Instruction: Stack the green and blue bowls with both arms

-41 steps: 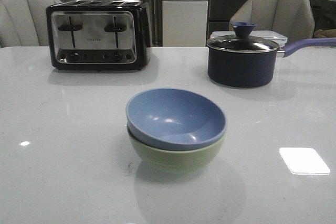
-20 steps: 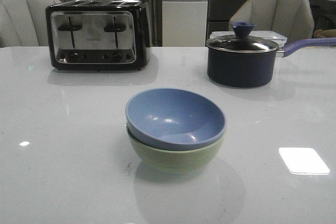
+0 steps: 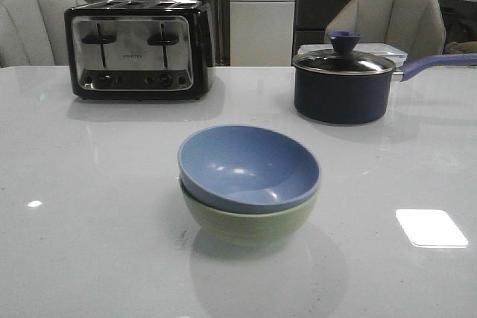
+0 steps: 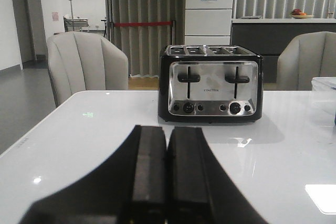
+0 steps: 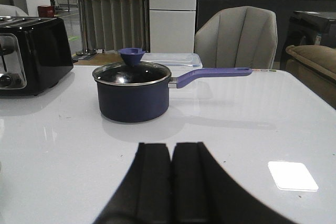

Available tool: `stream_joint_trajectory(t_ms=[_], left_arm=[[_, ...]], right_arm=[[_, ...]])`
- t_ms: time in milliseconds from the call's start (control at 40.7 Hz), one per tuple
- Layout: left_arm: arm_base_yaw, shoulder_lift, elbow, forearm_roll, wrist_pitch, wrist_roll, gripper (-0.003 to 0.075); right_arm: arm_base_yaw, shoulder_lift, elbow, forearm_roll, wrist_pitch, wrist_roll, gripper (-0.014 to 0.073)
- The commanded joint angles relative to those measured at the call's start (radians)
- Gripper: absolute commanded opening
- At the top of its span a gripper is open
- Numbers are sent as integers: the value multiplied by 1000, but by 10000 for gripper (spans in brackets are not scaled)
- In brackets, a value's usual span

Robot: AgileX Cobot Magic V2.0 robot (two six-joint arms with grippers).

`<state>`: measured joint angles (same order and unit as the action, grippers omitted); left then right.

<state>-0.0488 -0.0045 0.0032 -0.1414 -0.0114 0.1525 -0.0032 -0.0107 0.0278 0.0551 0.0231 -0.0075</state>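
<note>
- The dusty light-blue round matte bowl (image 3: 250, 167) sat nested inside the pale sage-green round matte bowl (image 3: 250, 217) near the middle of the glossy white counter (image 3: 89, 243), the stacking apparently done; the blue rim rode a little higher on its far left side.
- Both bowls looked rigid and fairly light, with smooth matte walls that would probably slip under a loose pinch; they could chip if knocked, though the material could not be confirmed.
- The exposed rim of the blue bowl seemed the likeliest place to take hold, one finger inside and one outside; the green bowl offered only its outer wall below the rim.
- The left gripper (image 4: 167, 182) showed its dark fingers pressed together and holding nothing, hovering over bare counter.
- The right gripper (image 5: 171, 182) was likewise closed and empty.
- A black-and-chrome four-slot toaster (image 3: 139, 50) stood well behind the bowls to the left; a dark navy saucepan with a glass lid and long purple handle (image 3: 344, 83) stood behind to the right.
- Neither crowded the stack, and nothing lay between the bowls and the robot's side.
</note>
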Motion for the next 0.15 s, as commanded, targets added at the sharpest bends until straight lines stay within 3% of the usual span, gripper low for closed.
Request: stream_joint_trajectory(t_ms=[0,123], left_arm=[[-6,-20,5,-8,-91,-2,93],[-6,-20,5,-8,-91,-2,93]], right_arm=[[-6,-19,-3,-12,-88,-1,54],[-6,-19,-3,-12,-88,-1,54]])
